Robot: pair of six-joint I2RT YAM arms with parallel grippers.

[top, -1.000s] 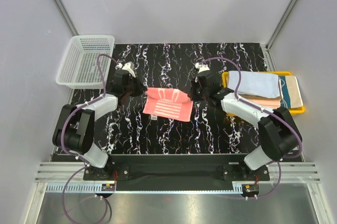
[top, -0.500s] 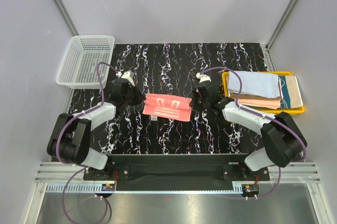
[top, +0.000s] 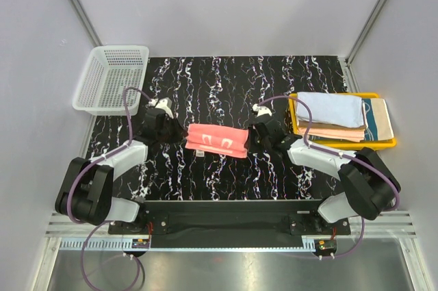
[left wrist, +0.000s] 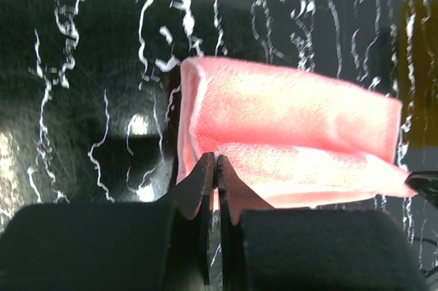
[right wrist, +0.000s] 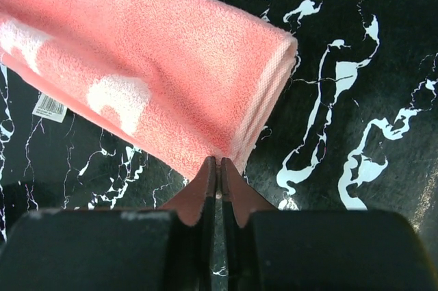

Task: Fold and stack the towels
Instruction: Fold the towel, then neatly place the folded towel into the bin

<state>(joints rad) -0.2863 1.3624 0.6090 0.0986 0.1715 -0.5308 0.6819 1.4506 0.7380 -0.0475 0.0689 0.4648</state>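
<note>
Black marbled table (top: 226,79) is carrying the coral pink towel (top: 217,140) at its middle, folded into a band whose long axis is running left to right. You are holding the left gripper (top: 176,131) at its left end and the right gripper (top: 254,136) at its right end, both equally near. Both pairs of jaws are pressing together with their tips touching the towel's edge; whether they are nipping cloth, you cannot tell. Folded towels (top: 335,116) are lying stacked in the yellow tray (top: 373,94) on the right, so the right arm is likely the better placed for carrying.

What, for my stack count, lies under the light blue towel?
Under the light blue towel, a peach towel and a teal-and-cream towel show past its edges; anything deeper in the yellow tray is covered.
</note>
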